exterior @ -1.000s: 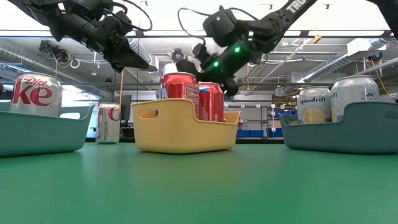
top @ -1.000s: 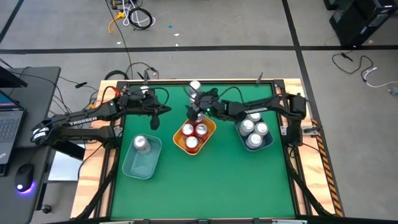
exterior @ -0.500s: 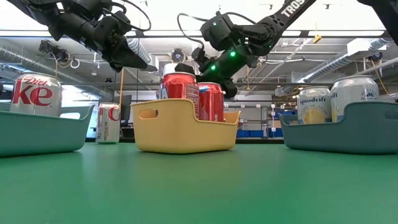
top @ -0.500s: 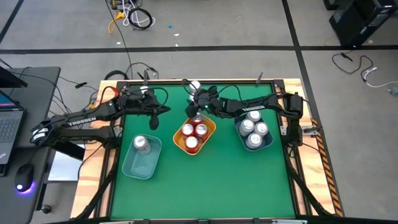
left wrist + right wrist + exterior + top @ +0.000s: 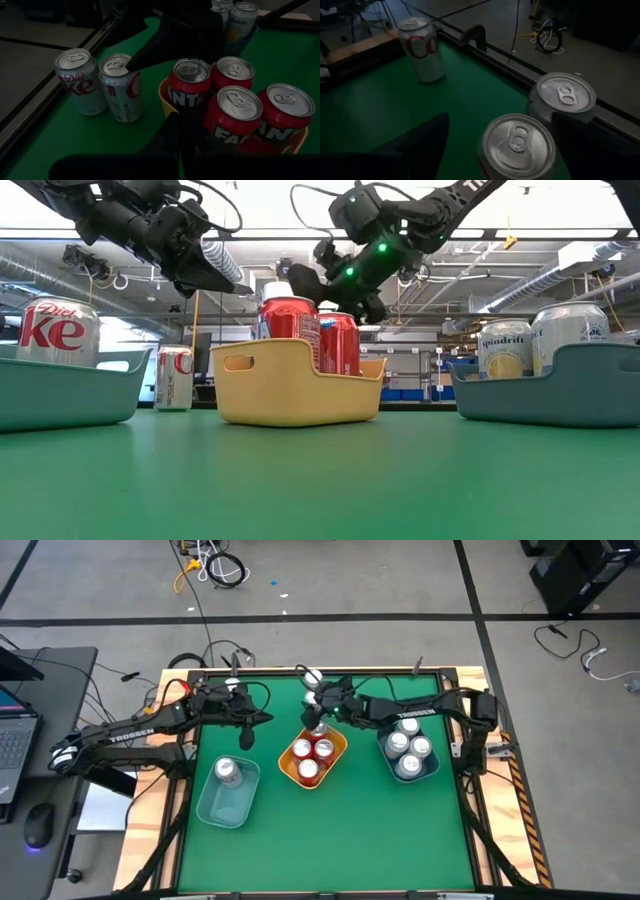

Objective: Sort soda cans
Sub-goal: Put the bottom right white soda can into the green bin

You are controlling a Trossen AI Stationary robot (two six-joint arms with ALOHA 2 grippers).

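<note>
Green felt is covering the table [image 5: 330,840], which is sitting on a grey concrete floor crossed by dark tape lines, with a laptop [image 5: 15,735] and cables off to one side. Over the last second the right gripper [image 5: 318,707] has barely been moving, staying just beyond the yellow bin [image 5: 338,754], and it is now hovering with its fingers spread wide and nothing between them, straddling a silver can [image 5: 519,146] as its own wrist camera is showing it; a second silver can [image 5: 563,100] is standing just beside that one, and a third [image 5: 422,49] is standing apart near the rim. That pose suggests the next pick is being lined up, not yet made. The left gripper [image 5: 249,730] is hanging closed and empty over the felt, unmoved across the second. The sorting is looking well advanced: four red cans [image 5: 234,114] are standing in the yellow bin, a Diet Coke can [image 5: 228,771] is sitting in the left blue-grey bin [image 5: 225,808], and several pale cans [image 5: 408,748] are filling the right blue-grey bin [image 5: 432,768]. Behind the table, the low camera is showing a bright workshop with ceiling pipes [image 5: 560,275].
</note>
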